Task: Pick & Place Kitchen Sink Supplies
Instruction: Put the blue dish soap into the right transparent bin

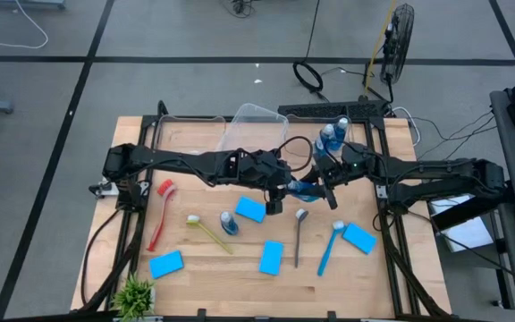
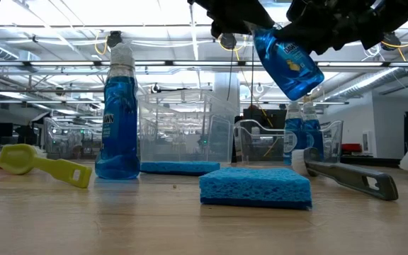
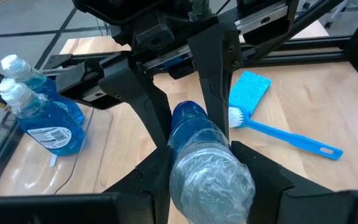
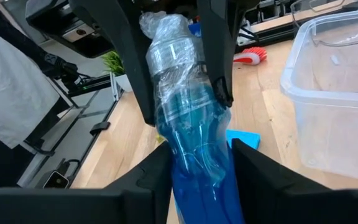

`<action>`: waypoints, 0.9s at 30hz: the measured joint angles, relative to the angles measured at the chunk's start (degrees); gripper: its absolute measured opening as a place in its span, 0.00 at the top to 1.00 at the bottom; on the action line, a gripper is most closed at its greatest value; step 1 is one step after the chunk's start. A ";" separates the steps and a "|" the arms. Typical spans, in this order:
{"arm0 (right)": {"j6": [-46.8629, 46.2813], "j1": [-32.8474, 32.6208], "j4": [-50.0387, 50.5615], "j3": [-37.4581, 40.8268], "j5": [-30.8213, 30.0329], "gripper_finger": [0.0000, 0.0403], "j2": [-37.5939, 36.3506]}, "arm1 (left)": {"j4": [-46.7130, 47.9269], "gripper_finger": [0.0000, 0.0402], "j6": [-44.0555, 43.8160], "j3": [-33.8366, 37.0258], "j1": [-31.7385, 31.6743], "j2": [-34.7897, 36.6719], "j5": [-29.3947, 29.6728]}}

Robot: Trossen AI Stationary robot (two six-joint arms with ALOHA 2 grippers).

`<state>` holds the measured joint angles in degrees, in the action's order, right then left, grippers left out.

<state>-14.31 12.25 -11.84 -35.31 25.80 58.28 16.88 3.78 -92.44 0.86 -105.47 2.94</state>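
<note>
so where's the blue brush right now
The blue brush lies on the table's right side in the high view, between the grey spoon-like tool and a blue sponge, with its pale head beside that sponge.

Blue bottle (image 2: 289, 65), bright-blue sponge (image 2: 255, 185), yellow brush (image 2: 44, 164), red brush (image 1: 162, 211), green plant (image 1: 134, 292).

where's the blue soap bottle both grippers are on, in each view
High view: the small blue bottle with a pale cap is held in the air over the table between the left gripper and right gripper.
Low view: top right, tilted in the air.
Left wrist view: bottom centre, cap end nearest.
Right wrist view: centre.
Shared landmark: the flat bright-blue rectangular sponge beneath it.
</note>
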 joint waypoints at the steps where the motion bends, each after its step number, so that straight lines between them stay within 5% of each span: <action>1: 0.00 0.00 0.00 0.00 0.02 0.68 0.00 | -0.01 0.65 -0.01 0.00 0.00 0.00 0.01; 15: -2.20 0.85 0.07 0.00 -2.14 0.69 0.00 | -0.26 0.04 3.83 -0.04 0.00 2.59 12.30; 27: 0.47 1.25 -1.05 0.00 -15.84 0.69 -1.01 | 2.79 0.10 5.30 -0.10 -0.26 6.96 21.84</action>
<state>-13.83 13.50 -12.89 -35.31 9.96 57.28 19.68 9.09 -92.55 0.60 -98.51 24.78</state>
